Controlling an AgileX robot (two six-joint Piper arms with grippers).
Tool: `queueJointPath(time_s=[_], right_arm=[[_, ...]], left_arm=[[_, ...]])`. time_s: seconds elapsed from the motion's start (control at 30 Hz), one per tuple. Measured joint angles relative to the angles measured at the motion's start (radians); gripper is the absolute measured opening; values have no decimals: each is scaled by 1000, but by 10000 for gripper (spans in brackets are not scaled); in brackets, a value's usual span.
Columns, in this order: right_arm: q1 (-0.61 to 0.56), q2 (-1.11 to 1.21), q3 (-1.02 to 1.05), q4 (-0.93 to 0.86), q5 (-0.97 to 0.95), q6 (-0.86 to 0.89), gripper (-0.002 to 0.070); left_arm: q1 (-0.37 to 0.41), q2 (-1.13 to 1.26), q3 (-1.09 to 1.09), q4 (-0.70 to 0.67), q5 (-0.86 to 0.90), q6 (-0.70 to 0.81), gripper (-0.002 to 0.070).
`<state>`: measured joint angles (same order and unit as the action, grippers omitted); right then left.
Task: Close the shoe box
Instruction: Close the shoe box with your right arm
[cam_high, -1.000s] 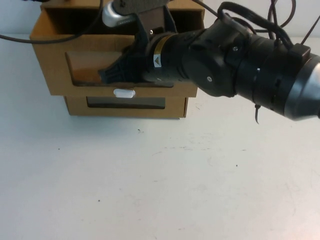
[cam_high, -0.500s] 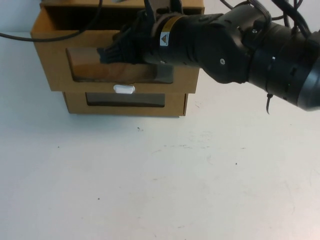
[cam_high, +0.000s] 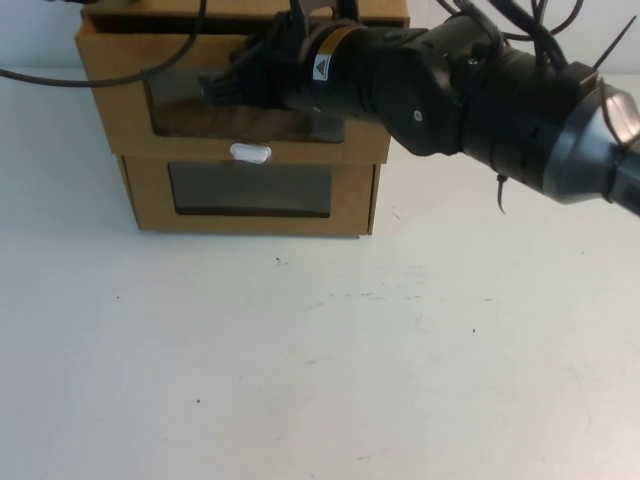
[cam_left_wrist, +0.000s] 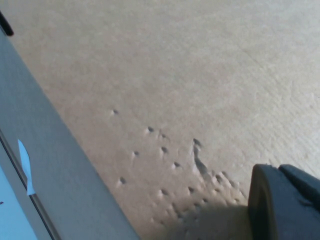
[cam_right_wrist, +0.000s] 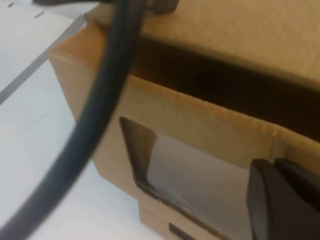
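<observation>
High view: brown windowed shoe box (cam_high: 120, 100) with white tab (cam_high: 250, 153); right hand (cam_high: 225, 90) at its front, left hand (cam_left_wrist: 285, 202) beside cardboard, grips unclear; table (cam_high: 320, 360) open in front.

Brown windowed shoe box (cam_high: 120, 95) drawer sits slightly open atop another box.

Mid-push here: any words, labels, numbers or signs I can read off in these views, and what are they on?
No readable words or numbers in any view.
Warning-triangle sign, no text: on a yellow sticker on the right arm, just behind the right gripper pressed to the shoe box front.
White pull tab: blank.
Lower cardboard box: no print visible.
Left gripper, hard against plain cardboard: nothing written.
</observation>
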<state>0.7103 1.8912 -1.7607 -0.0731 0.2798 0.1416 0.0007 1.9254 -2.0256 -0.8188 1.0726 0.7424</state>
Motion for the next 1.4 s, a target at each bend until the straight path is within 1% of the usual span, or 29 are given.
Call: queueJointPath(time_s=[0.23,0.97,1.17,1.4], right_arm=[[-17,49,-43,0,-53,0,-12],[-49,88,-45,2,-157,-2,-12],[-57,88,-47,9,-138,-2,-12],[-65,81,-49,43,-44,-3,-13]], left_arm=[[0,0,0,0,2,0,-5],[0,0,0,-10,12,-4,-5],[0,0,0,-14,16,-4,-5],[0,0,0,-18,16,-4,-5]])
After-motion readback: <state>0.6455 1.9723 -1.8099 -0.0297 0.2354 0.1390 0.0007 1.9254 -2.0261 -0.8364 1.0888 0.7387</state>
